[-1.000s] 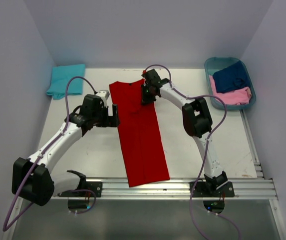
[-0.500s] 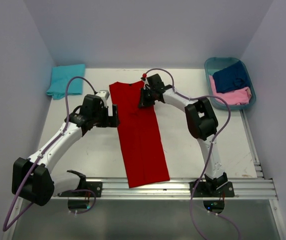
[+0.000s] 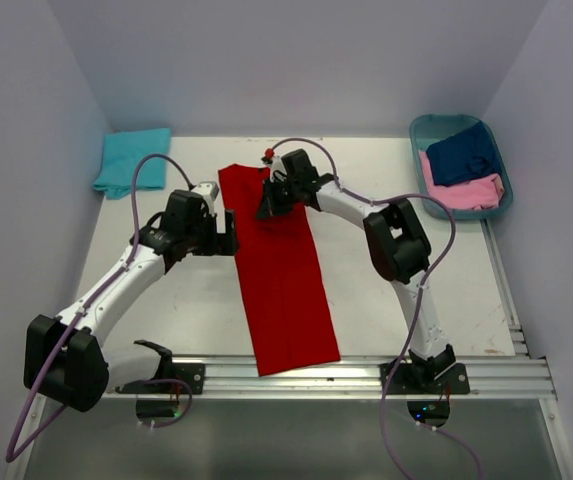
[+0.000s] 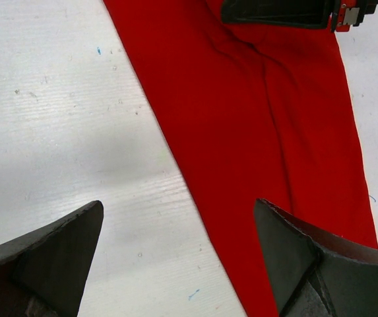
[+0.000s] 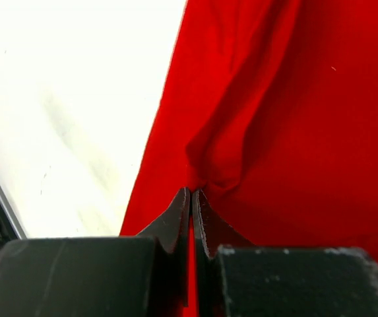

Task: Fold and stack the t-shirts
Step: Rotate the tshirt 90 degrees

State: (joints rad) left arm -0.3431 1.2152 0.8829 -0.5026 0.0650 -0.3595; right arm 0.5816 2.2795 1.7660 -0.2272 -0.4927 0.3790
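Observation:
The red t-shirt [image 3: 284, 268] lies as a long folded strip down the middle of the table; it also shows in the left wrist view [image 4: 268, 132] and the right wrist view [image 5: 307, 132]. My right gripper [image 3: 268, 203] is shut on a pinch of the red cloth near the strip's far end [image 5: 192, 191]. My left gripper [image 3: 230, 232] is open at the strip's left edge, one finger over bare table, the other over the cloth [image 4: 179, 228]. A turquoise t-shirt [image 3: 132, 160] lies folded at the far left. Navy [image 3: 463, 152] and pink [image 3: 463, 192] t-shirts lie in the basket.
The teal plastic basket [image 3: 425, 130] stands at the far right corner. A metal rail [image 3: 366, 372] runs along the table's near edge by the arm bases. White walls close in the left, back and right sides.
My right gripper has moved left across the far end of the red t-shirt, drawing pinched cloth with it. The left arm has not moved.

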